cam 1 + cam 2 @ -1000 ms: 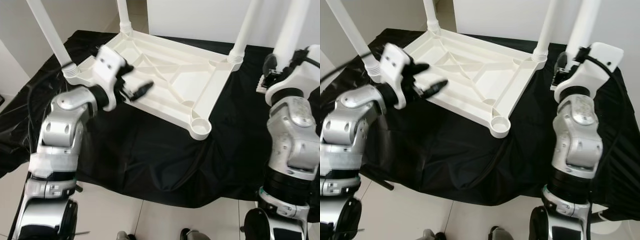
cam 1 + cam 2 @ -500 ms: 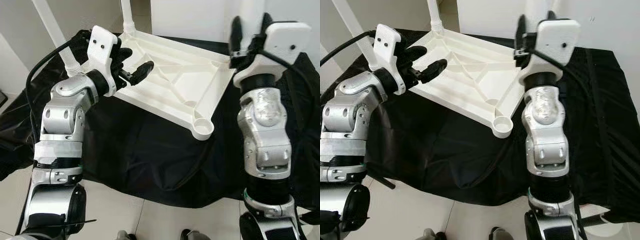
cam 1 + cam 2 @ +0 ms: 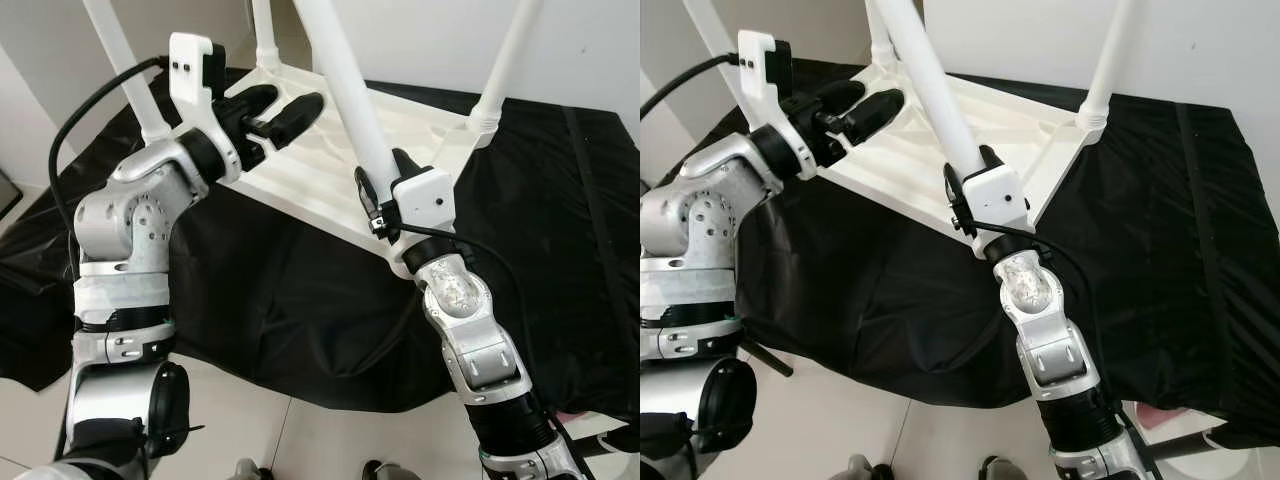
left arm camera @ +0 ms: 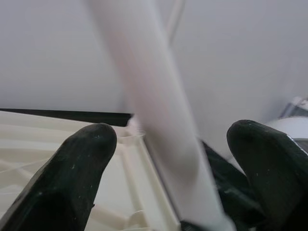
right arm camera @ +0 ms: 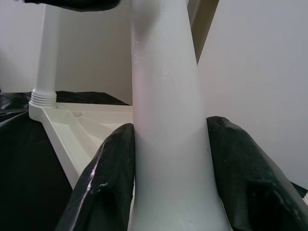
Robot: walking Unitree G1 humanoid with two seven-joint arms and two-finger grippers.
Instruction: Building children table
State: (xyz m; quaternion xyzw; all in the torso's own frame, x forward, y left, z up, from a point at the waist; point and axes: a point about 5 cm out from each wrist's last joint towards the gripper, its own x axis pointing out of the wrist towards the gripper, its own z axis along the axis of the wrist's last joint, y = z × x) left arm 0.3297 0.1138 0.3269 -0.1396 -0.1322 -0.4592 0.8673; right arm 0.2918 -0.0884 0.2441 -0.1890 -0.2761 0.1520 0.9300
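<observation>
**Fourth leg held at the near corner of the upturned table**

A black cloth (image 3: 280, 300) is spread over a work table on a pale tiled floor (image 3: 250, 430), with white walls behind it. On the cloth lies the white plastic child's table (image 3: 330, 170), upside down, its ribbed underside facing up.

At the left, a white leg (image 3: 125, 60) rises from the table's left corner, leaning slightly. Just beside it the left gripper (image 3: 285, 108) hovers above the left part of the underside, its two black fingers (image 3: 295, 112) spread apart and holding nothing; the silver left arm bends up from below, a black cable looping over it. In the left wrist view those fingers (image 4: 82, 168) frame a blurred white tube that passes between them without touching either one.

Farther back, a second leg (image 3: 265, 35) stands in the far corner socket.

Toward the middle, the right gripper (image 3: 385, 185) clamps the lower part of the fourth leg (image 3: 345, 100), a thick white tube that slants up and to the left. Its foot is at the table's near corner (whether it sits in the socket cannot be told, since the gripper and wrist cover that spot). The right wrist view shows both black fingers (image 5: 108, 183) pressed against the tube's sides.

At the right, a third leg (image 3: 510, 60) stands upright in the right corner.
</observation>
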